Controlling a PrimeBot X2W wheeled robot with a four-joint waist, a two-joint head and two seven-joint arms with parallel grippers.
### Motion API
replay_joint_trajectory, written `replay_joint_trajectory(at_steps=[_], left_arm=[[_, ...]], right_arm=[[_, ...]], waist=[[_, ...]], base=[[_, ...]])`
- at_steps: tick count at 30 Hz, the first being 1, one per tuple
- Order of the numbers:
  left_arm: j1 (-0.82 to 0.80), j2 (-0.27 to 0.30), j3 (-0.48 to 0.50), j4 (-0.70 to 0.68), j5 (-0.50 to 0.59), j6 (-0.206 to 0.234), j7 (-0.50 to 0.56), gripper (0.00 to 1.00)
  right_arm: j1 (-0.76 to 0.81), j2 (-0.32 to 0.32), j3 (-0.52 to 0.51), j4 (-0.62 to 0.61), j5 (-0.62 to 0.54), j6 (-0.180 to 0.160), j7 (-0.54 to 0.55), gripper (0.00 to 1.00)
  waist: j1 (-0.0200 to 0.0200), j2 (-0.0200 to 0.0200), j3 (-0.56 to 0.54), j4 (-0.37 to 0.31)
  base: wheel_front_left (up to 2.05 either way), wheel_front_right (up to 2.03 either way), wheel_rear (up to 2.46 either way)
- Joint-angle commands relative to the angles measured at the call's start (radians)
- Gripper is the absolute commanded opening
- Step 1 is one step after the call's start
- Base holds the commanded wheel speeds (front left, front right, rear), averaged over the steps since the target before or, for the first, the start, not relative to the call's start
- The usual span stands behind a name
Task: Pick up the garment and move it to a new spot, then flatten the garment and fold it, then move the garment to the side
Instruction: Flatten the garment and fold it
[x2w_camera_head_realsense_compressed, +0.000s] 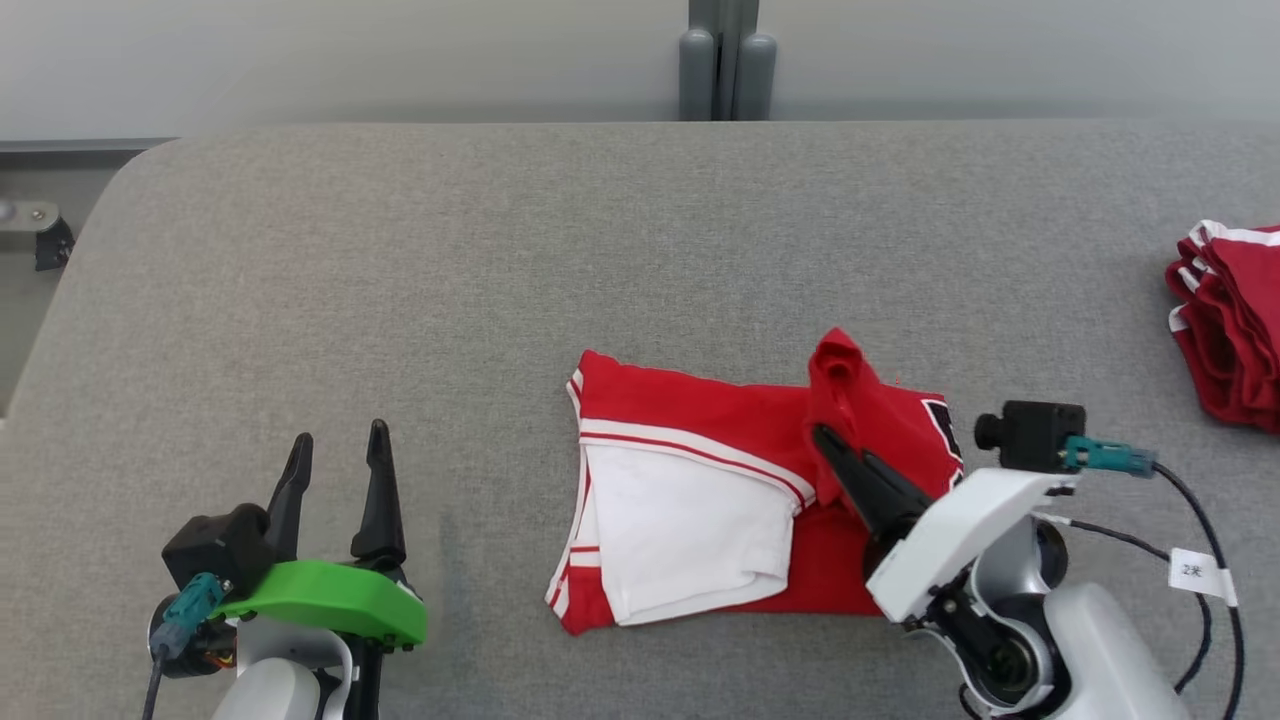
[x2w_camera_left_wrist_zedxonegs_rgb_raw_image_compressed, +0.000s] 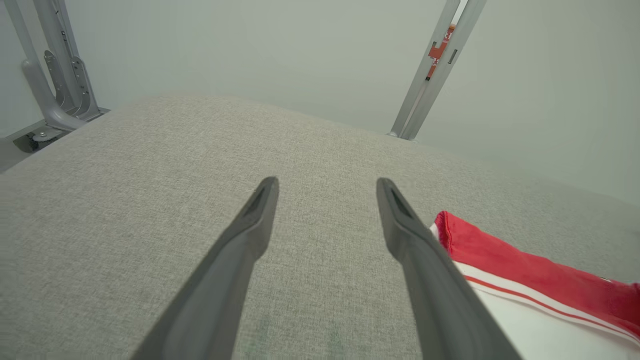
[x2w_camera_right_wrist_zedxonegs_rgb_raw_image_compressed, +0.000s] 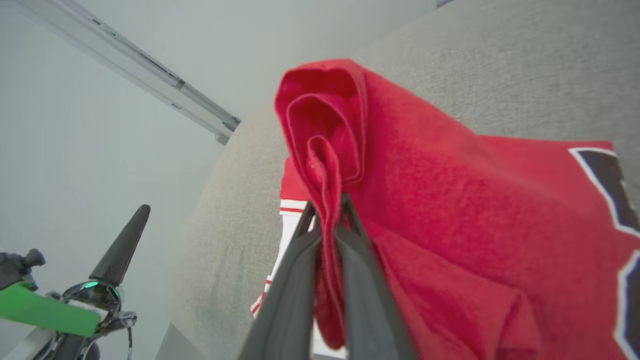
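The garment (x2w_camera_head_realsense_compressed: 700, 470) is a red top with white trim and a white inner side, lying partly folded at the middle of the grey table (x2w_camera_head_realsense_compressed: 500, 250). Its right part is lifted into a bunched peak (x2w_camera_head_realsense_compressed: 838, 365). My right gripper (x2w_camera_head_realsense_compressed: 822, 436) is shut on that raised red fold; in the right wrist view the cloth (x2w_camera_right_wrist_zedxonegs_rgb_raw_image_compressed: 325, 165) runs pinched between the two fingertips (x2w_camera_right_wrist_zedxonegs_rgb_raw_image_compressed: 306, 225). My left gripper (x2w_camera_head_realsense_compressed: 340, 440) stands open at the lower left, well apart from the garment. In the left wrist view its fingers (x2w_camera_left_wrist_zedxonegs_rgb_raw_image_compressed: 260, 210) spread over bare table, with the garment's edge (x2w_camera_left_wrist_zedxonegs_rgb_raw_image_compressed: 500, 260) at right.
A stack of folded red and white garments (x2w_camera_head_realsense_compressed: 1225, 320) lies at the table's right edge. Grey posts (x2w_camera_head_realsense_compressed: 725, 60) rise behind the far edge. The table's rounded left corner (x2w_camera_head_realsense_compressed: 130, 170) borders a lower floor area. A cable (x2w_camera_head_realsense_compressed: 1190, 530) hangs off my right wrist.
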Motion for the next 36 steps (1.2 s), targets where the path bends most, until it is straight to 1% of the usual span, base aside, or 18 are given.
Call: replay_joint_trajectory(at_steps=[1, 5, 14, 22, 23, 24, 25, 28, 32, 34, 36], left_arm=[[0.004, 0.000, -0.003, 0.001, -0.007, 0.001, 0.002, 1.00], [-0.003, -0.007, -0.010, 0.006, -0.008, -0.005, 0.001, 1.00], [-0.021, -0.035, -0.020, 0.029, -0.009, -0.018, -0.004, 1.00], [-0.030, -0.052, -0.013, 0.046, -0.002, -0.027, -0.009, 1.00], [-0.031, -0.053, -0.012, 0.048, 0.000, -0.028, -0.010, 1.00], [-0.032, -0.055, -0.011, 0.050, 0.001, -0.029, -0.010, 1.00], [-0.032, -0.057, -0.009, 0.052, 0.002, -0.029, -0.011, 1.00], [-0.031, -0.061, -0.005, 0.056, 0.006, -0.032, -0.011, 1.00], [-0.034, -0.067, -0.006, 0.060, 0.012, -0.037, -0.011, 1.00], [-0.038, -0.071, -0.009, 0.062, 0.017, -0.040, -0.011, 1.00], [-0.041, -0.075, -0.011, 0.062, 0.022, -0.044, -0.011, 1.00]], right_arm=[[-0.025, 0.001, 0.029, 0.020, -0.024, 0.001, -0.018, 0.00], [-0.082, 0.003, 0.110, 0.099, -0.067, 0.001, -0.051, 0.00], [-0.201, 0.004, 0.236, 0.264, -0.012, 0.001, -0.109, 0.00], [-0.283, 0.004, 0.308, 0.411, 0.009, 0.001, -0.159, 0.00], [-0.292, 0.004, 0.315, 0.426, 0.012, 0.001, -0.168, 0.27], [-0.298, 0.004, 0.322, 0.435, 0.015, 0.001, -0.176, 0.45], [-0.305, 0.004, 0.332, 0.445, 0.016, 0.001, -0.186, 1.00], [-0.319, 0.003, 0.350, 0.453, 0.021, 0.001, -0.211, 1.00], [-0.332, 0.003, 0.353, 0.429, 0.010, 0.001, -0.247, 1.00], [-0.333, 0.002, 0.329, 0.416, -0.022, 0.001, -0.272, 1.00], [-0.330, -0.002, 0.289, 0.406, -0.080, 0.001, -0.302, 1.00]], waist=[[0.0000, 0.0000, -0.004, 0.032], [0.0000, 0.0000, -0.002, 0.065], [0.0000, 0.0000, 0.008, 0.138], [0.0000, 0.0000, 0.017, 0.171], [0.0000, 0.0000, 0.017, 0.172], [0.0000, 0.0000, 0.018, 0.172], [0.0000, 0.0000, 0.018, 0.172], [0.0000, 0.0000, 0.019, 0.165], [0.0000, 0.0000, 0.020, 0.148], [0.0000, 0.0000, 0.020, 0.139], [0.0000, 0.0000, 0.020, 0.129]], base=[[0.00, 0.00, 0.00], [0.00, 0.00, 0.00], [0.00, 0.00, 0.00], [0.00, 0.00, 0.00], [0.00, 0.00, 0.00], [0.00, 0.00, 0.00], [0.00, 0.00, 0.00], [0.00, 0.00, 0.00], [0.00, 0.00, 0.00], [0.00, 0.00, 0.00], [0.00, 0.00, 0.00]])
